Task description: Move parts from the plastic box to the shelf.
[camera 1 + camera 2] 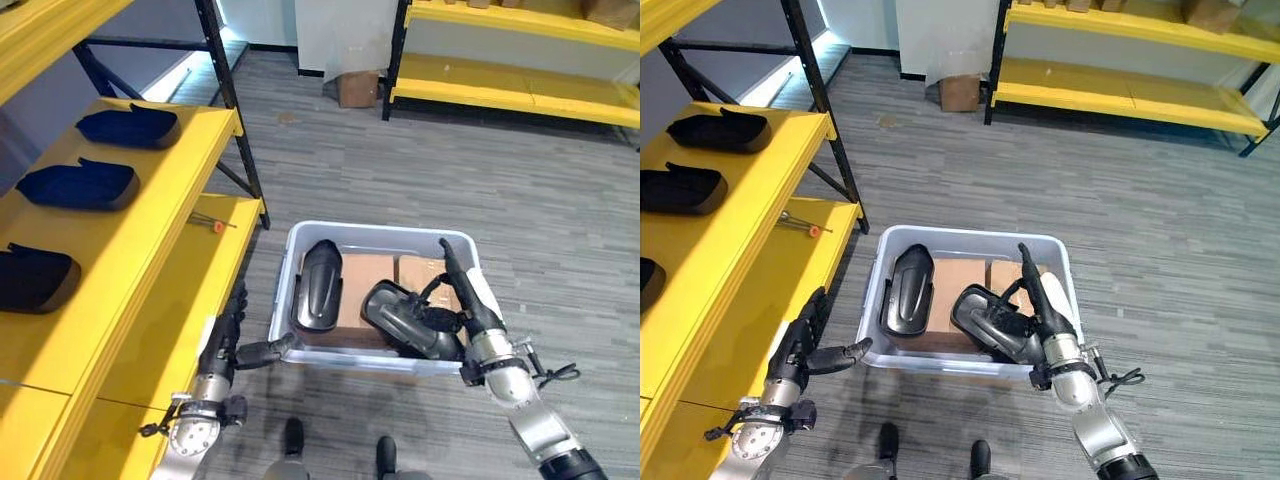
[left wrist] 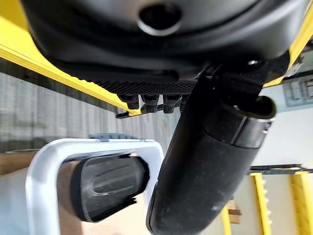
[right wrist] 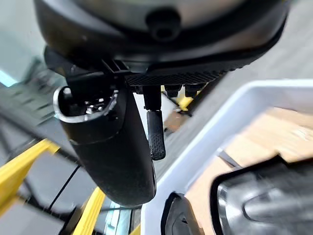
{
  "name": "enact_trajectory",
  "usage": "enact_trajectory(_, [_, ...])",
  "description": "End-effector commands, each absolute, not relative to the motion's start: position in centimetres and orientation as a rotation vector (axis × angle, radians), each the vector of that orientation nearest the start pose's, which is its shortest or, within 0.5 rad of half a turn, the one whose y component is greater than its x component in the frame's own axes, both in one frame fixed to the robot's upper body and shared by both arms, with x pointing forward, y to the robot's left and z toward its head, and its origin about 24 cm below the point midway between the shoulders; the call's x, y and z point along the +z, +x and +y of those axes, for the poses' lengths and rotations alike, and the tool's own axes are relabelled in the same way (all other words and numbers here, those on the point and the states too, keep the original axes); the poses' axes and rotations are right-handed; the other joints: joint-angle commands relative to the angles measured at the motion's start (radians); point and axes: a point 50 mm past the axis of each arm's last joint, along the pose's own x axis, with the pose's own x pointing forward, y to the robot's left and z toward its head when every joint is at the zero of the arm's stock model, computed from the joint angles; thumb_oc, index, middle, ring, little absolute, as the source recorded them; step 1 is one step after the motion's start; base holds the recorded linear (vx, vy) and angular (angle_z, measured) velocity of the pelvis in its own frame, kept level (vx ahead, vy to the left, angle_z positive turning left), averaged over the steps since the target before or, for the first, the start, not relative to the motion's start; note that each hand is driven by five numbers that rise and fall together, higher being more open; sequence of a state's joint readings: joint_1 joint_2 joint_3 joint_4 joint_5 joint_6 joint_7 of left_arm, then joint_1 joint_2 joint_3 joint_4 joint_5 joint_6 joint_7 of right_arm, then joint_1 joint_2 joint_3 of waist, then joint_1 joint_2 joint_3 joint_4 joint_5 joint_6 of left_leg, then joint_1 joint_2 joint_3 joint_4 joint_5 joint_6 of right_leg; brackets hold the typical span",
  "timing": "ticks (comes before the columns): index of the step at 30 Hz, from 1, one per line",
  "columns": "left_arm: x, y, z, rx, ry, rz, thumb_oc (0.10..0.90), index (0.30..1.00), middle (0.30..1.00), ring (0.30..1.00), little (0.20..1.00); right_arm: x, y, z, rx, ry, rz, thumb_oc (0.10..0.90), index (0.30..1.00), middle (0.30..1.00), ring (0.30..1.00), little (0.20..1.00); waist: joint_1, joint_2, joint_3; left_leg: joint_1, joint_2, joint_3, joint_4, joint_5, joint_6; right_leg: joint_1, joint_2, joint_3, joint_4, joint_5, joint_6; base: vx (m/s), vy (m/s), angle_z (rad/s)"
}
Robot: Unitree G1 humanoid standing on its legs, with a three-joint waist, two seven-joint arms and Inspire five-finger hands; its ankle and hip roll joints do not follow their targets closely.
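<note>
The yellow shelf (image 1: 130, 240) runs along the robot's left, and three dark parts already lie in a row on its upper deck; the nearest of them (image 1: 35, 280) sits well apart from the plastic box (image 1: 300, 245). That box stands on the grey floor just beside the shelf's lower deck, with brown cardboard (image 1: 365, 280) lining its bottom.

Two dark parts remain inside it. A part (image 1: 318, 285) lying flat rests against the box wall nearest the shelf. A second part (image 1: 400, 318), lying flat at a slant, occupies the half of the box farther from the shelf.

The right hand (image 1: 462, 290) reaches over the box's near rim, its fingers stretched out straight, with the tips above the far side of the second part. It seems to hover above the part rather than grasp it, though contact is hard to confirm from above. The left hand (image 1: 810, 350) hovers between the shelf and the box, fingers relaxed and the thumb pointing toward the box wall, holding nothing.

The step in hand looks like picking the next part out of the box. Next, the right hand needs to curl around the second part and lift it clear of the rim, perhaps with the left hand coming in to steady it.
</note>
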State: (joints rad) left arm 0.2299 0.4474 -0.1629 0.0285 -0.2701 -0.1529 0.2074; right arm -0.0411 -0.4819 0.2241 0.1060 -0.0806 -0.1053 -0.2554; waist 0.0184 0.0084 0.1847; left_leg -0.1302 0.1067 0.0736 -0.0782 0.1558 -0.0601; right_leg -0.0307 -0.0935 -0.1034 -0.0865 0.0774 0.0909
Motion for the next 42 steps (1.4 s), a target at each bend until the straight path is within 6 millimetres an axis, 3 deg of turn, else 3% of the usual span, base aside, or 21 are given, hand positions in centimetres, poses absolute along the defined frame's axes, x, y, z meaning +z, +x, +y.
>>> enact_trajectory(1, [5.2, 22.5, 22.0, 0.110, 0.137, -0.108, 0.900, 1.000, 1.000, 1.000, 1.000, 10.6, 28.2, -19.9, -0.133, -0.371, -0.349, 0.900, 1.000, 1.000, 1.000, 1.000, 0.000, -0.006, 0.042, 0.003, 0.062, -0.018, 0.038, -0.035, -0.037, -0.059, -0.060, 0.011, 0.065, -0.019, 0.043, -0.06, 0.048, -0.03])
enact_trajectory(9, [6.0, 23.6, 21.0, 0.121, 0.082, -0.156, 0.900, 1.000, 1.000, 1.000, 1.000, 12.6, 30.5, -19.8, -0.273, -0.107, -0.396, 0.900, 1.000, 1.000, 1.000, 1.000, -0.003, 0.051, 0.132, -0.049, 0.034, 0.011, 0.033, -0.024, -0.030, -0.150, -0.093, 0.046, 0.086, 0.007, 0.056, -0.04, 0.050, -0.10])
enact_trajectory(15, [6.4, 24.0, 20.4, 0.119, 0.061, -0.175, 0.900, 1.000, 1.000, 1.000, 1.000, 13.4, 31.8, -19.3, -0.319, 0.039, -0.404, 0.900, 1.000, 1.000, 1.000, 1.000, -0.001, 0.070, 0.168, -0.070, 0.023, 0.024, 0.027, -0.022, -0.027, -0.189, -0.102, 0.064, 0.096, 0.012, 0.060, -0.01, 0.017, -0.04])
enact_trajectory(27, [6.9, 24.4, 20.3, 0.132, 0.058, -0.201, 0.900, 1.000, 1.000, 1.000, 1.000, 12.8, 32.9, -19.1, -0.359, 0.143, -0.351, 0.900, 1.000, 1.000, 1.000, 1.000, 0.001, 0.080, 0.213, -0.091, 0.018, 0.030, 0.021, -0.021, -0.023, -0.224, -0.107, 0.073, 0.110, 0.013, 0.059, 0.00, 0.001, 0.00])
enact_trajectory(33, [7.4, 24.5, 20.2, 0.135, 0.053, -0.220, 0.900, 1.000, 1.000, 1.000, 1.000, 11.7, 34.4, -19.0, -0.360, 0.085, -0.259, 0.900, 1.000, 1.000, 1.000, 1.000, 0.012, 0.081, 0.241, -0.113, 0.018, 0.028, 0.020, -0.019, -0.023, -0.251, -0.107, 0.074, 0.117, 0.016, 0.060, 0.00, 0.000, 0.00])
enact_trajectory(42, [7.6, 24.6, 20.2, 0.142, 0.052, -0.232, 0.900, 1.000, 1.000, 1.000, 1.000, 12.0, 35.2, -19.5, -0.383, 0.050, -0.243, 0.900, 1.000, 1.000, 1.000, 1.000, 0.020, 0.083, 0.264, -0.132, 0.017, 0.024, 0.017, -0.015, -0.022, -0.269, -0.106, 0.073, 0.124, 0.016, 0.057, 0.00, 0.000, 0.00])
